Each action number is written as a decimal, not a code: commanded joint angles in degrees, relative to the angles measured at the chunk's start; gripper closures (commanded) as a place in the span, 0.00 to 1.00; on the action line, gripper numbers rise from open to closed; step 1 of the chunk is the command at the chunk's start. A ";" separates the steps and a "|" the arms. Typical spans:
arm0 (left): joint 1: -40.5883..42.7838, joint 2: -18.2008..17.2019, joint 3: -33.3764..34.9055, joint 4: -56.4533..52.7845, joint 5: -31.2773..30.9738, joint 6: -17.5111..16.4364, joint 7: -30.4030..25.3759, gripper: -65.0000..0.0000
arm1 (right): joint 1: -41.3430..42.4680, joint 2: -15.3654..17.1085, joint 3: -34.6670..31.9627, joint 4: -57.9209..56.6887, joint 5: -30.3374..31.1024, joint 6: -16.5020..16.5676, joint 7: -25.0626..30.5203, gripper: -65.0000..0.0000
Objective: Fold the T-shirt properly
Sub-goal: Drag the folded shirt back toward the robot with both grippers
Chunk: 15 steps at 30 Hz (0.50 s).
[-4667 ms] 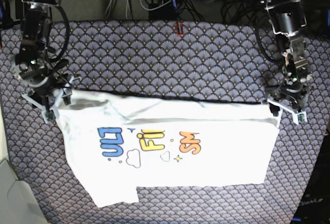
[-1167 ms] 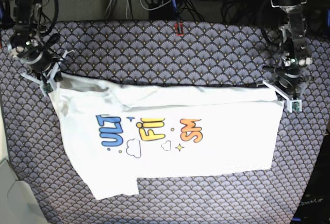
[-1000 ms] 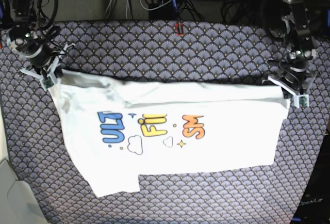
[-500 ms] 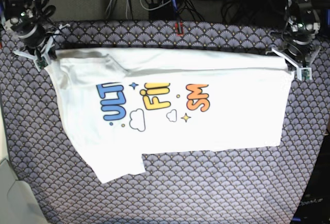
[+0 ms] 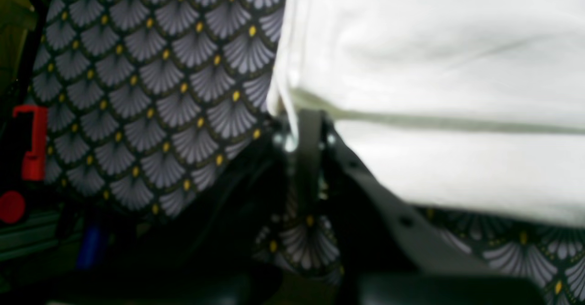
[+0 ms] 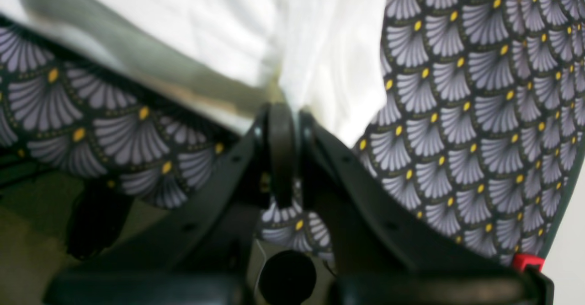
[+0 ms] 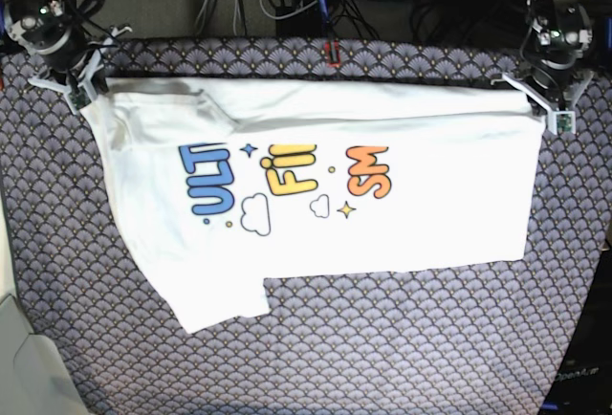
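While the T-shirt (image 7: 325,195) lies spread print-up on the patterned tablecloth (image 7: 382,358), its far edge is pinched at both corners: the left gripper (image 7: 547,104) clenches one corner, and the right gripper (image 7: 78,80) clenches the other.

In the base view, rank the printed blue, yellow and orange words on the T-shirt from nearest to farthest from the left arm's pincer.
Measured from the left pincer, at the shirt's far corner on that view's right:
1. Orange word, toward the right side of the T-shirt.
2. Yellow word, in the middle of the print.
3. Blue word, toward the left side, nearer the other arm.
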 commanded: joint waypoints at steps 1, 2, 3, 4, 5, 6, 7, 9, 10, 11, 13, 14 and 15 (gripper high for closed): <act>0.34 -0.79 -0.49 1.09 0.14 0.58 -1.17 0.99 | -0.24 0.75 0.62 0.80 0.10 -0.30 0.89 1.00; 0.34 -0.79 -0.49 1.00 0.14 0.58 -1.17 0.99 | -0.24 0.93 0.62 0.80 0.10 -0.30 0.62 1.00; 0.34 -0.79 -0.49 0.92 0.14 0.58 -1.17 0.99 | -0.24 0.93 0.62 0.80 0.10 -0.30 0.54 1.00; 0.34 -0.79 -0.49 0.92 0.14 0.58 -1.17 0.99 | -0.24 0.93 0.62 0.80 0.10 -0.30 0.54 1.00; 0.34 -0.79 -0.49 1.00 0.14 0.58 -1.17 0.99 | -0.24 0.93 0.62 0.89 0.10 -0.30 0.54 1.00; 0.34 -0.79 -0.49 1.09 0.14 0.58 -1.17 0.99 | -0.24 1.02 0.62 0.89 0.10 -0.30 0.45 1.00; 0.34 -0.79 -0.49 1.18 0.14 0.58 -1.17 0.99 | -0.33 1.02 0.62 1.07 0.10 -0.30 0.45 1.00; 0.34 -0.88 -0.49 1.18 0.14 0.58 -1.17 0.99 | -1.03 1.02 1.50 1.15 0.10 -0.30 0.62 1.00; 0.60 -0.97 -0.49 1.18 0.14 0.58 -1.08 0.99 | -1.47 0.93 2.38 1.24 0.10 -0.30 0.89 1.00; 1.22 -1.15 -0.49 1.18 0.14 0.58 -1.08 0.99 | -1.65 0.84 2.91 1.42 0.10 -0.30 0.89 1.00; 2.10 -1.23 -0.49 1.18 0.14 0.58 -1.25 0.99 | -1.91 0.84 3.35 1.94 0.10 -0.30 0.89 1.00; 2.36 -1.23 -0.49 1.18 0.14 0.58 -1.25 0.99 | -1.91 0.93 3.35 1.94 0.10 -0.30 0.89 1.00; 2.62 -1.23 -0.49 1.18 0.14 0.58 -1.25 0.99 | -1.91 0.93 3.35 1.77 0.10 -0.30 0.89 1.00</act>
